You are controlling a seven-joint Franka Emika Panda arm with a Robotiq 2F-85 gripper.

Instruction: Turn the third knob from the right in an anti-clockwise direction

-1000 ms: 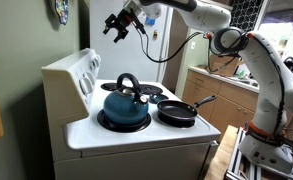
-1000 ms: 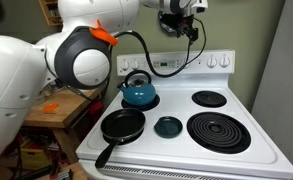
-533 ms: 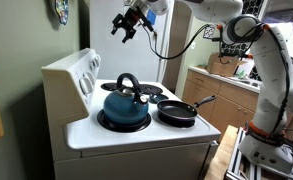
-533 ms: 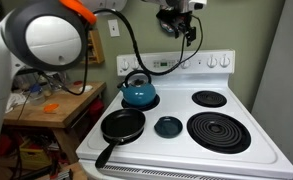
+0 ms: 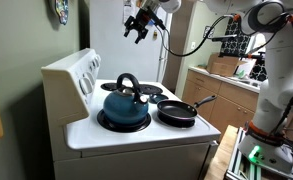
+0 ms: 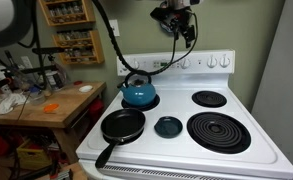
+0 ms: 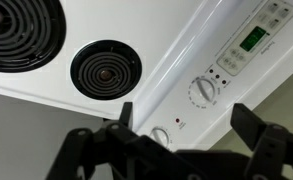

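- Above the stove (image 6: 166, 150), the gripper (image 6: 179, 24) is held high in the air, well apart from the control panel (image 6: 204, 61); nothing is touched.
- Its jaws are seen spread apart in the wrist view, with nothing between them.
- The third knob from the right (image 6: 194, 63) is set in the row on that panel, beyond the kettle (image 6: 139, 94). The marked place is probably right, though the knobs are too small to be counted surely.
- Nothing of the task is judged done: the descent, the grasp and the anti-clockwise turn are all left.
- A knob (image 7: 202, 90), a second one near it and a green display (image 7: 251, 38) are shown close up only in the wrist view.
- The gripper's height over the panel, and the frying pan (image 5: 178, 111), are shown only in the exterior views.
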